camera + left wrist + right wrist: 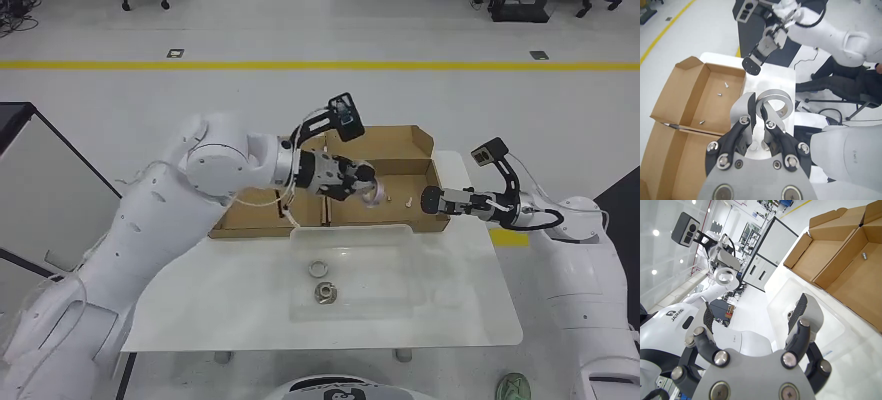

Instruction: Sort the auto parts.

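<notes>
Left end effector (757, 106) on metal ring (776, 92)

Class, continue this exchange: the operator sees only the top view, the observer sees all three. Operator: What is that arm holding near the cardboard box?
Observer: A metal ring; the left claw pinches its wall from inside and outside.
Operator: Anything special on it?
Observer: A threaded hole through its side.
Operator: What's in the box?
Observer: Three small screws in one compartment of the cardboard box.
</notes>
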You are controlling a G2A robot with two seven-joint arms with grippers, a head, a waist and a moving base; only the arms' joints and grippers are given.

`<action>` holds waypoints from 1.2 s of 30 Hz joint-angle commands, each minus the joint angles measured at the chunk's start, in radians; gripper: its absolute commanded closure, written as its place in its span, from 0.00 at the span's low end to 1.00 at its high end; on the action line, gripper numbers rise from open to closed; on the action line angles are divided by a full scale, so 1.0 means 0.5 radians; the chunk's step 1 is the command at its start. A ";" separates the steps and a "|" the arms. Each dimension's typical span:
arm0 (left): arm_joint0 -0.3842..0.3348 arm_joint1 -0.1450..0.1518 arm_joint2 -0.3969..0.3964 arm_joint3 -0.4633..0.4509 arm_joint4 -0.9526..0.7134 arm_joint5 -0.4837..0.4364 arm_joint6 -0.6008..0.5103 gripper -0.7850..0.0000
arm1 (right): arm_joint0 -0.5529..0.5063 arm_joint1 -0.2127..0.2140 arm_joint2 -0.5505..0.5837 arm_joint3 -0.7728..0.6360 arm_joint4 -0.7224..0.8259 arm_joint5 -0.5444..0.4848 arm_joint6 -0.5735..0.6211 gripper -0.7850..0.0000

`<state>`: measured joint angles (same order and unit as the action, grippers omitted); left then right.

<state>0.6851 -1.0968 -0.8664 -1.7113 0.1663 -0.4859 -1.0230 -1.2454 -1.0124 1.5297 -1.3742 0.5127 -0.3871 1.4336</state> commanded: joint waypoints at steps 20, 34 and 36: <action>0.223 0.051 -0.357 -0.056 -1.200 -0.855 0.305 1.00 | 0.000 0.000 0.000 0.000 0.000 0.000 0.000 0.00; 0.182 0.051 -0.333 0.011 -1.363 -0.935 0.312 1.00 | 0.000 0.000 0.000 0.000 0.000 0.000 0.000 0.00; 0.182 0.051 -0.333 0.011 -1.363 -0.935 0.312 1.00 | 0.000 0.000 0.000 0.000 0.000 0.000 0.000 0.00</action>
<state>0.7761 -1.0713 -1.0332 -1.7059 -0.5151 -0.9533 -0.8669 -1.2454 -1.0124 1.5297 -1.3742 0.5127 -0.3871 1.4336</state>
